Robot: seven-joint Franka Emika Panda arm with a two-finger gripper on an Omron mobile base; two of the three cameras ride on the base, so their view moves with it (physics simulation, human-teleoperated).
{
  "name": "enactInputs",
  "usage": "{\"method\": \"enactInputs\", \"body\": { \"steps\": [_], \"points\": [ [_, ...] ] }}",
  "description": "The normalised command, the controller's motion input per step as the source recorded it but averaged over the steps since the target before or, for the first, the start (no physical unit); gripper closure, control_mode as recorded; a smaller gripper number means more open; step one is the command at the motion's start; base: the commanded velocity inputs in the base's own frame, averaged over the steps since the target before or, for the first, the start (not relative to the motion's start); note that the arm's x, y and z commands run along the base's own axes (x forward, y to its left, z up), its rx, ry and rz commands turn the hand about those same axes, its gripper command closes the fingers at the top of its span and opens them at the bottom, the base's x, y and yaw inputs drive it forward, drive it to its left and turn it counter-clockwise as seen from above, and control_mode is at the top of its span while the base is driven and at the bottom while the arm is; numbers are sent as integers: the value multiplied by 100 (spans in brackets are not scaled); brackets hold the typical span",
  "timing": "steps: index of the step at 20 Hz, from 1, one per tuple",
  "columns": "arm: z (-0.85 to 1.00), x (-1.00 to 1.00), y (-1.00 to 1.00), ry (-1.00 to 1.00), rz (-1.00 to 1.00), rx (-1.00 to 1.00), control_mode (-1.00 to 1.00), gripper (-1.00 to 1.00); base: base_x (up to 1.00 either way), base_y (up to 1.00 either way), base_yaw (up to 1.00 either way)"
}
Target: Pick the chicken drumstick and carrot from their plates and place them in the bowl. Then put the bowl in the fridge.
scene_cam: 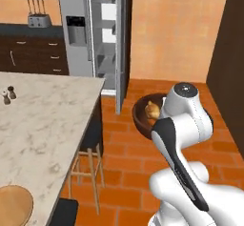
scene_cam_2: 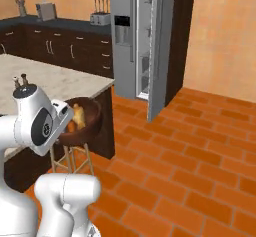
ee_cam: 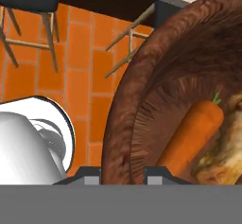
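My gripper [ee_cam: 123,173] is shut on the near rim of the dark brown wooden bowl [ee_cam: 124,119], one fingertip on each side of the wall. The bowl [scene_cam: 142,114] hangs in the air over the brick floor, beside the island's corner. Inside it lie the orange carrot [ee_cam: 191,133] and the golden-brown chicken drumstick [ee_cam: 228,152], side by side. The drumstick [scene_cam: 152,109] shows above the rim, and both foods [scene_cam_2: 76,118] sit in the bowl [scene_cam_2: 90,123] behind my wrist. The grey fridge [scene_cam: 76,29] stands ahead with its right door [scene_cam: 122,44] swung open onto glass shelves. A tan wooden plate [scene_cam: 14,203] rests bare on the counter.
The marble island counter [scene_cam: 43,120] lies to the left with two small shakers [scene_cam: 8,94] on it. A wooden stool [scene_cam: 88,163] stands by the island's side. The open fridge door [scene_cam_2: 156,56] juts out over the orange brick floor [scene_cam_2: 190,151].
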Motion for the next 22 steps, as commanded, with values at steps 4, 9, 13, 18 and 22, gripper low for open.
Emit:
{"method": "enactInputs", "body": {
  "steps": [4, 9, 13, 18, 22],
  "points": [
    [0, 0, 0, 0, 0, 0, 100, 100, 83, -72, -29],
    [0, 0, 0, 0, 0, 0, 100, 100, 100, -99, 14],
    [0, 0, 0, 0, 0, 0, 100, 100, 100, -85, 21],
    [0, 0, 0, 0, 0, 0, 100, 100, 100, -46, 33],
    [0, 0, 0, 0, 0, 0, 100, 100, 100, -31, 43]
  ]
}}
